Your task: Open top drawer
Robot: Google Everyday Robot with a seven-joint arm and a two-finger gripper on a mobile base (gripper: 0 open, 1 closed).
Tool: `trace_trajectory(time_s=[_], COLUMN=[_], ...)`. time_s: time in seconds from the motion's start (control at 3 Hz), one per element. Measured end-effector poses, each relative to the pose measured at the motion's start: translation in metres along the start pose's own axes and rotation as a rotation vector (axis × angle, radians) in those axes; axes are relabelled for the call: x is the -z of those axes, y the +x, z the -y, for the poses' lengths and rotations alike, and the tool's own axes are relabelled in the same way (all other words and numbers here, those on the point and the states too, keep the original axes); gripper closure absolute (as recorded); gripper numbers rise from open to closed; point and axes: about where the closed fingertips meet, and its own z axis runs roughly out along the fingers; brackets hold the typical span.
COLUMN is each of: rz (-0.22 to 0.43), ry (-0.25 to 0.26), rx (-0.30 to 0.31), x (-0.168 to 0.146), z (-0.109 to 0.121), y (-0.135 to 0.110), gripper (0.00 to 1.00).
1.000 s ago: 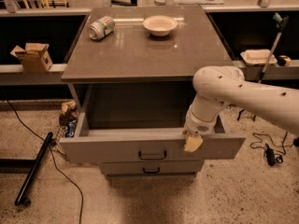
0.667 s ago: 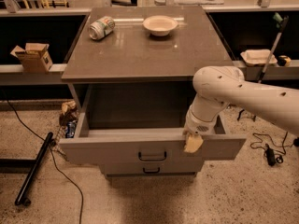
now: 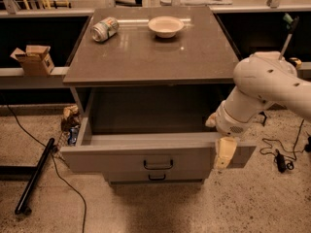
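Note:
The top drawer (image 3: 112,159) stands pulled out from under the grey cabinet top (image 3: 146,57). Its deep grey box is open to view and looks empty. Its tall flat front carries a small black loop handle (image 3: 158,165). A shorter drawer front (image 3: 155,177) with a like handle shows just beneath it. My gripper (image 3: 223,152) hangs at the right end of the top drawer's front, at its upper edge. The white arm (image 3: 265,89) reaches in from the right.
A crushed can (image 3: 104,29) and a white bowl (image 3: 165,25) sit on the cabinet top. A cardboard box (image 3: 34,59) rests on a ledge at left. A black pole (image 3: 34,176) and cables lie on the floor at left. A cable and plug (image 3: 279,157) lie at right.
My gripper and arm have moved to the right along the drawer's front. The drawer stays pulled out as before.

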Motion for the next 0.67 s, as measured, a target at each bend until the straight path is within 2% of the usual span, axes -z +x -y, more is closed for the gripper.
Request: trace_trajectory(time_s=[0.33,0.67], rz=[0.032,0.013], ry=[0.071,0.136], rx=[0.055,0.111], x=[0.064,0.129], z=[-0.003,-0.002], y=[0.002,-0.01], gripper=[0.0,0.0])
